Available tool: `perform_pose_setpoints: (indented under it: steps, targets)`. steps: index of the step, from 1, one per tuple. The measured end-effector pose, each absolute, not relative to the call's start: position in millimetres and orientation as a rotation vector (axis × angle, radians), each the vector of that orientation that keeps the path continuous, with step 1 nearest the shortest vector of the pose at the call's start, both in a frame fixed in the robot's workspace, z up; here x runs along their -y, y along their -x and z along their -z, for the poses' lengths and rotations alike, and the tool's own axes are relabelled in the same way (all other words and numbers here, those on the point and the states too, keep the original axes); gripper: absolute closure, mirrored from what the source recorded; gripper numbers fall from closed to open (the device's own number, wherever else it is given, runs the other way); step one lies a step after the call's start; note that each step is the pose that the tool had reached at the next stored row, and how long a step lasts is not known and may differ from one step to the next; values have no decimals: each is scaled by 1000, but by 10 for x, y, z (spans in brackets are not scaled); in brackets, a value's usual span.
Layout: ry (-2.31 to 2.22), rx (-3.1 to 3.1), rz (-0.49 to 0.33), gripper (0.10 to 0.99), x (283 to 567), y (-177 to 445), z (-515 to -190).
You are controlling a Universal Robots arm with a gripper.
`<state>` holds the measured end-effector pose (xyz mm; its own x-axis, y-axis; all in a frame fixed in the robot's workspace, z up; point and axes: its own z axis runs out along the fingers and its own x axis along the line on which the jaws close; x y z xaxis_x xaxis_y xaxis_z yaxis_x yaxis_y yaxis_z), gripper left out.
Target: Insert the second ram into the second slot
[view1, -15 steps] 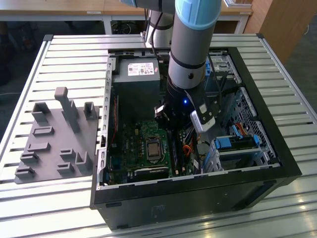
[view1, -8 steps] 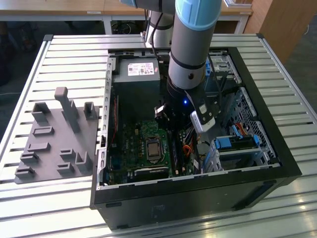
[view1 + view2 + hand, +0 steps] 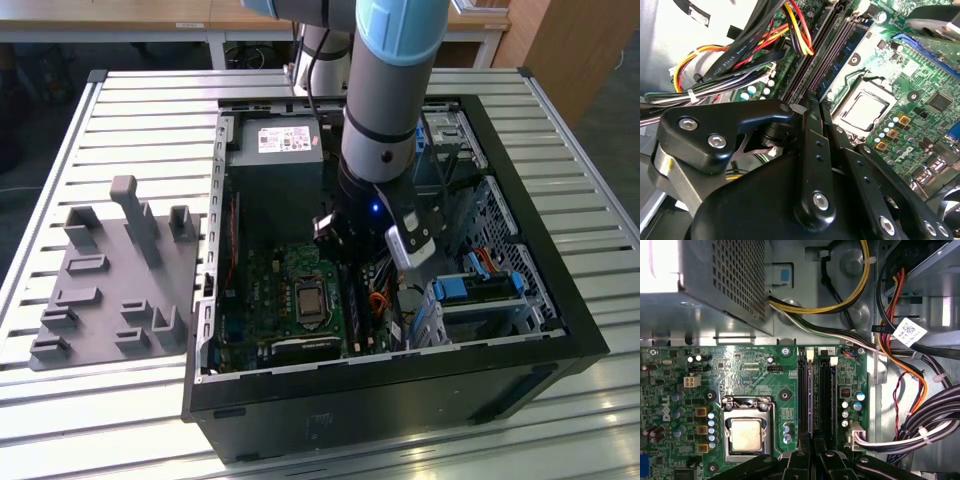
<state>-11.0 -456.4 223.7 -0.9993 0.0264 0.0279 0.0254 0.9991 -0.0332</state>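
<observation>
The gripper [image 3: 813, 444] reaches down into the open computer case [image 3: 560, 330], its fingers drawn close and pinching the near end of the second ram [image 3: 810, 400]. That stick stands on edge in the memory slots just beside the processor socket [image 3: 746, 432], between it and the cable bundle [image 3: 922, 415].

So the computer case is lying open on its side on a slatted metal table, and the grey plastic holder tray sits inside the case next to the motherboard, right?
Not quite. The grey holder tray lies outside the computer case, on the slatted table at the exterior view's left. The rest is right: the case lies open on its side, and the gripper reaches in over the motherboard.
</observation>
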Motion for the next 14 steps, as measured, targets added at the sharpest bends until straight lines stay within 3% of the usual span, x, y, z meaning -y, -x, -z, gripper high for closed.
perform_pose_setpoints:
  steps: [14]
  targets:
    - [27, 3113, -51, 945, 4565, 105, -2200]
